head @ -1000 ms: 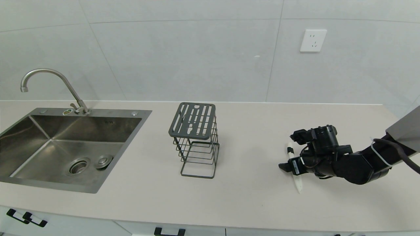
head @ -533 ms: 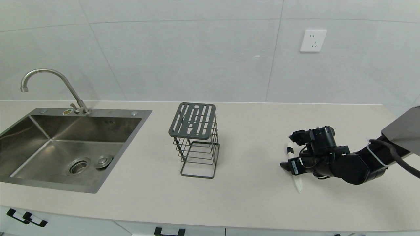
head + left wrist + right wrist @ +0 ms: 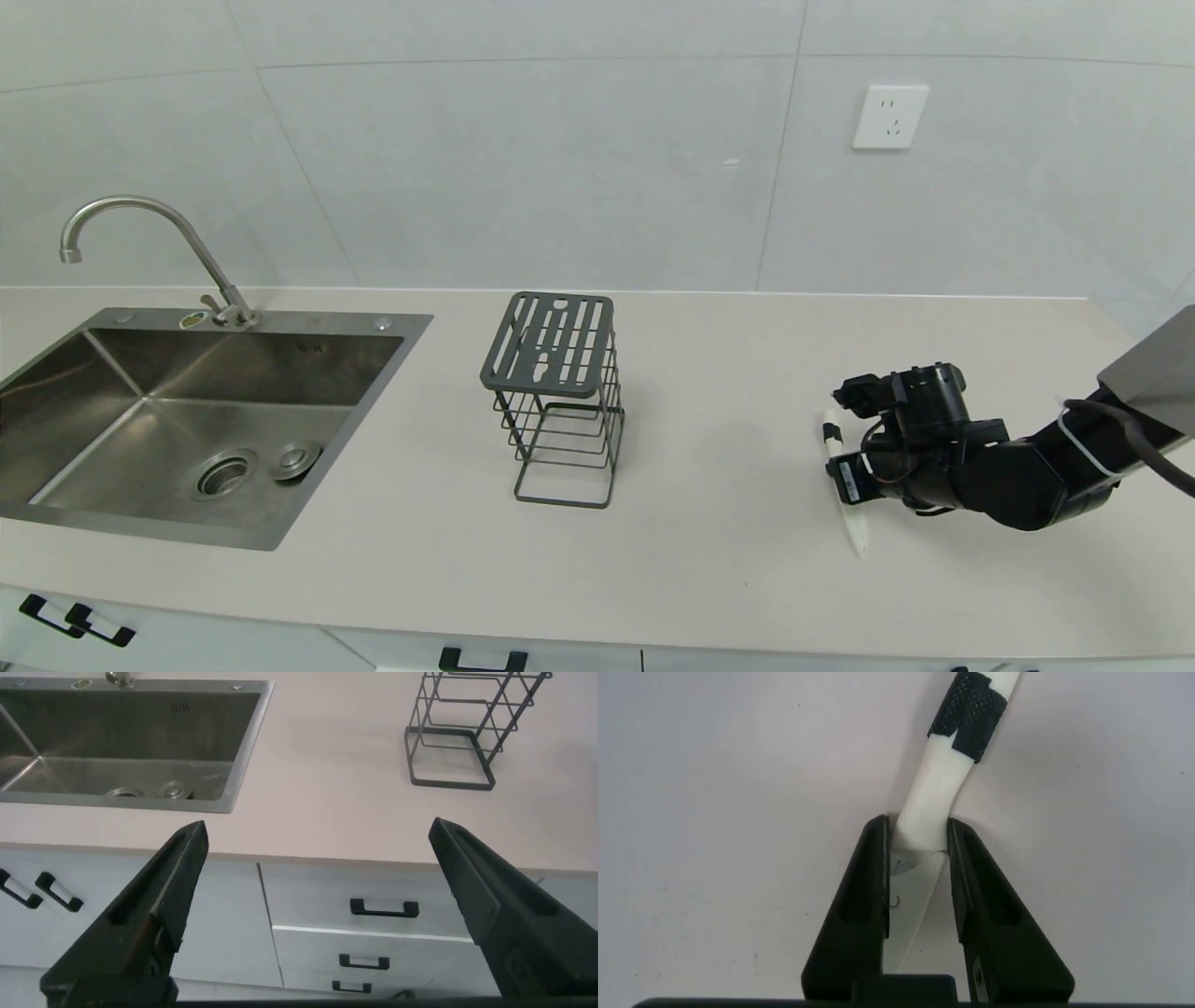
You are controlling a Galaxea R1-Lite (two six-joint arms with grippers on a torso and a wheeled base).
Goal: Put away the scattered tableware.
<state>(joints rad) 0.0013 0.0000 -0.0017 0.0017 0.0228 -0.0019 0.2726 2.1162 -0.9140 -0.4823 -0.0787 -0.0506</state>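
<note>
Head: right gripper [image 3: 842,457] low on the counter [image 3: 709,373], well right of the rack [image 3: 555,411], clamped on a white knife [image 3: 853,530] lying flat.
Right wrist: fingers [image 3: 868,882] pinch the knife just below its black tape band [image 3: 968,714].
Left wrist: left gripper [image 3: 318,859] spread wide, holding nothing, off the counter edge above the drawers [image 3: 383,947].

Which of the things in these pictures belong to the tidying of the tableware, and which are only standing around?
Part of the job:
- white utensil with a black band, lying on the counter
- right gripper, shut on it
- slotted wire rack, likely where it goes

Only around:
- sink
- tap
- wall socket
- drawers below the counter
</note>
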